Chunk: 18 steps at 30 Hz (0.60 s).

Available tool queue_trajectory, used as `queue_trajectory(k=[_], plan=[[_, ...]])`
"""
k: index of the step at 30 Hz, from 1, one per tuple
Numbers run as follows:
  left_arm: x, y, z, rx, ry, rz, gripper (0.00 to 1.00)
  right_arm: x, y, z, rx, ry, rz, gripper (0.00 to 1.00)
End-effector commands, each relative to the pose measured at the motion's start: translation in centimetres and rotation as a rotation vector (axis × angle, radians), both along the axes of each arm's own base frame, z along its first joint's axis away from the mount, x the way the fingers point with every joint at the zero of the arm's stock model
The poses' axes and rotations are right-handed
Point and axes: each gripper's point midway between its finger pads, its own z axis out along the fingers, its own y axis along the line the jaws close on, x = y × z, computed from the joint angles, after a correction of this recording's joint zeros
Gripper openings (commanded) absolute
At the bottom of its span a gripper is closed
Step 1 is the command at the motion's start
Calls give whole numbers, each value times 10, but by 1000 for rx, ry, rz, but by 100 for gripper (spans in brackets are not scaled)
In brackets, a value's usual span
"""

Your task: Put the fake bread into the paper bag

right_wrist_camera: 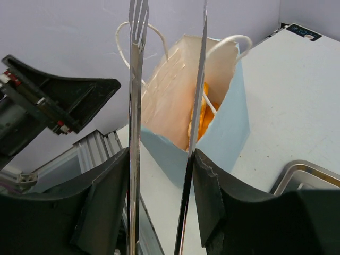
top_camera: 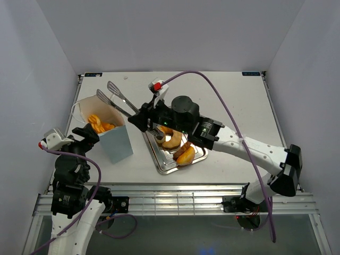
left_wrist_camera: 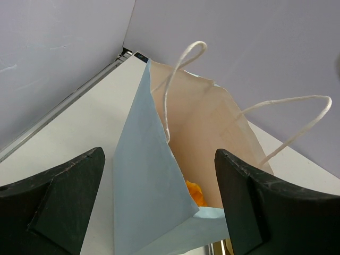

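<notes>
Right gripper (top_camera: 139, 118) clamped tongs (top_camera: 117, 98) near bag (top_camera: 118, 144) by left edge. Left gripper (top_camera: 87, 134) spread wide around bag corner. Bread (top_camera: 99, 125) inside bag.

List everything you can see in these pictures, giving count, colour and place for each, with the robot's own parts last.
paper bag: one, pale blue outside, upright and open, left of the tray.
fake bread: orange to golden; at least two on the tray, more inside the bag, exact count hidden.
tray: one, silver, mid-table.
tongs: one pair, silver, tips empty, held over the table near the bag.
table: one, white.
left gripper: one, black, open, fingers either side of the bag's corner.
right gripper: one, black, shut on the tongs.
</notes>
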Motion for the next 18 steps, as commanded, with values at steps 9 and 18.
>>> queue_trajectory(k=[9,18], plan=[[5,-2,-4,16,17,-9,95,-15,-110,8,76,-6,-200,53],[7,-4,-5,19,22,-21,95,-26,-209,-108,-49,166,-443,53]])
